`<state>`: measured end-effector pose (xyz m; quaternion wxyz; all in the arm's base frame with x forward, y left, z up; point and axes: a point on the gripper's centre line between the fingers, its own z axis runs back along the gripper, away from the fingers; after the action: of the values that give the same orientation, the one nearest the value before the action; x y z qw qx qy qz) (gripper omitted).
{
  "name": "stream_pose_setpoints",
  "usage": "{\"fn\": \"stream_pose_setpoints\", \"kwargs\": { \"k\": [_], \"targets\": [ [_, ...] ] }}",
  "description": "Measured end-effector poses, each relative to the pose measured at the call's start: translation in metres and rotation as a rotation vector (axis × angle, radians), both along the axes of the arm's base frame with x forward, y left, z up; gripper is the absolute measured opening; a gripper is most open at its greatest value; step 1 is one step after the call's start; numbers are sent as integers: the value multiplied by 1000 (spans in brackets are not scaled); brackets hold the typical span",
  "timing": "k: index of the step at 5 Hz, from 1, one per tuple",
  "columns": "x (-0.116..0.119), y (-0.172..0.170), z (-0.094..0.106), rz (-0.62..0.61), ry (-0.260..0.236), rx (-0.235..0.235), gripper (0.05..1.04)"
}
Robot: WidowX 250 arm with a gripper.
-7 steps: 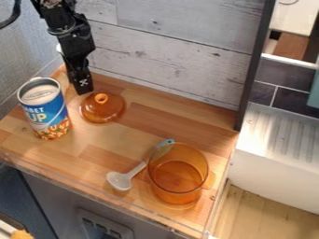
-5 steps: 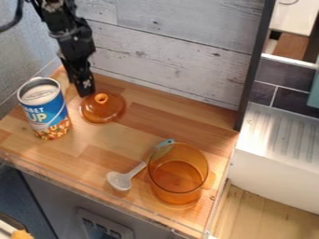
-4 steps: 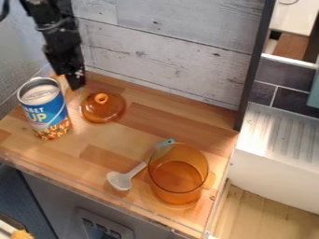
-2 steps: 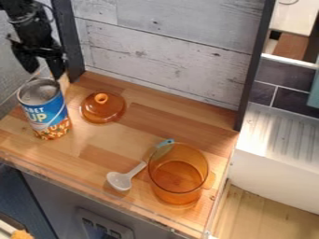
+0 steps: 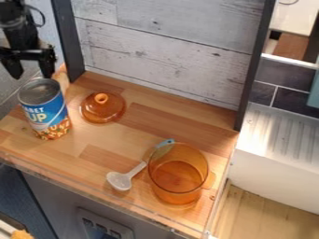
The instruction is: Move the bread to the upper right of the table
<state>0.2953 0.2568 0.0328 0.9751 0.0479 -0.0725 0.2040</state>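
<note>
The claw (image 5: 31,74) hangs at the upper left of the view, up past the can (image 5: 45,109), and it's spread wide. One of its tips comes down right by the can's far rim in my line of sight; whether they touch, I can't tell. Where the bread is, I can't tell from here either. The can stands upright on the wooden table (image 5: 87,140), blue with a white band round it and a grey top. To its right, near it, sits an amber lid (image 5: 103,109), knob up. Further off, toward the near right from the can, there's an amber see-through pot (image 5: 179,177), upright, its mouth open. The spoon (image 5: 120,181) lies between can and pot, much closer to the pot, its white bowl aimed toward the near edge and its blue handle end up by the pot's far side. Beyond the can rises a dark post (image 5: 67,42), and to the right of that a whitewashed plank wall (image 5: 168,46). Well right of the can, past the table's end, is a white ribbed drainboard (image 5: 274,135).
</note>
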Motion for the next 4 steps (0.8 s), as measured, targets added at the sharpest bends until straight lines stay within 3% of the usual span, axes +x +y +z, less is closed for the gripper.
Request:
{"fn": "stream_pose_setpoints", "kwargs": {
  "k": [1,4],
  "targets": [
    [5,3,-8,25,-24,13,1000],
    [19,11,-43,47,-13,3,1000]
  ]
}}
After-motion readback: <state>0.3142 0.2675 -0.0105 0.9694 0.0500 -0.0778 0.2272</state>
